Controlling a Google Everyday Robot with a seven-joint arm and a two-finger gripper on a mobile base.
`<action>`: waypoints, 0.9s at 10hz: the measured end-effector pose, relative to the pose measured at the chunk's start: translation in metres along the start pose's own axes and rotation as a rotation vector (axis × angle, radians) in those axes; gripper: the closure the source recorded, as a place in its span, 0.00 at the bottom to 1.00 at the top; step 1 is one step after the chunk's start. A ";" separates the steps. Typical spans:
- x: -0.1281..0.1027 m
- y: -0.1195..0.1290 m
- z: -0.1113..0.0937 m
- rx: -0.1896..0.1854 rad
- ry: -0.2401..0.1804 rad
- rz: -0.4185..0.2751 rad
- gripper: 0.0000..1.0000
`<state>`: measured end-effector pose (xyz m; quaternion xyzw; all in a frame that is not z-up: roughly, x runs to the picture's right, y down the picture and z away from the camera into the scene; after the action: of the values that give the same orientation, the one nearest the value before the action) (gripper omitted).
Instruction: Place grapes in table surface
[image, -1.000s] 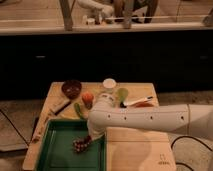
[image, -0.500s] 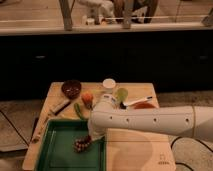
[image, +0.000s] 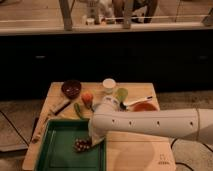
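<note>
The table surface (image: 135, 150) carries a green tray (image: 60, 150) at its left, with a dark brown bowl (image: 71, 88) further back. The white arm (image: 150, 122) reaches across to the tray's right edge. There the gripper (image: 89, 141) sits over the grapes (image: 81, 145) in the tray; whether it grips them I cannot tell.

A single raised camera looks down over the arm at the table surface (image: 135, 150) from fairly near.

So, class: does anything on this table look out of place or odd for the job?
The grapes sit in the green tray, not on the table surface. The gripper is right beside them at the tray's right edge. Nothing looks spilled or damaged.
</note>
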<state>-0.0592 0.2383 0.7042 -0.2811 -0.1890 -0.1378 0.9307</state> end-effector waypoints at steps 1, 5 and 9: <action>-0.001 0.001 0.000 0.004 -0.003 0.004 0.73; -0.001 0.007 0.004 0.014 -0.019 0.027 0.77; -0.003 0.012 0.007 0.031 -0.037 0.044 0.84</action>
<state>-0.0599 0.2526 0.7028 -0.2733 -0.2022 -0.1091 0.9341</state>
